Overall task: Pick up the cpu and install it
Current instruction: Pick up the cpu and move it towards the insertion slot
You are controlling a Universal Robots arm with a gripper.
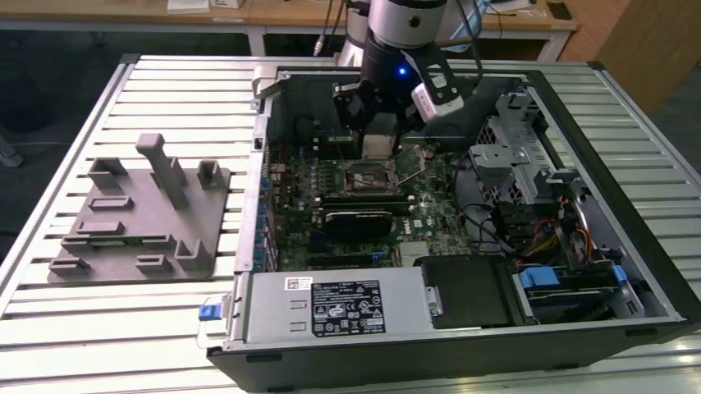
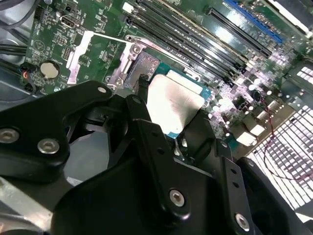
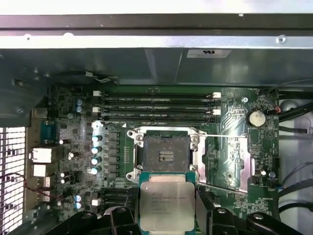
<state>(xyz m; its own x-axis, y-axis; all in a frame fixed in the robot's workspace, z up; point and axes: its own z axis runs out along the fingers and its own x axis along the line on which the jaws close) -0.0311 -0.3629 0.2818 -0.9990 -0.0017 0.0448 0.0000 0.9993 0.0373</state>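
Black fingers (image 2: 198,129) clamped on the cpu (image 3: 167,201) by two opposite sides, cpu held flat just above the motherboard (image 3: 73,142), beside the open socket (image 3: 166,152), memory slots (image 3: 156,105) beyond, all enclosed by the computer case (image 1: 460,353), grey tray (image 1: 143,213) laid on the tabletop (image 1: 164,82) beside it

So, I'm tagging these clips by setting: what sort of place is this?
Probably a robotics lab: an open computer case lies on a slatted metal table, the gripper holds the cpu, and wooden desks stand behind.
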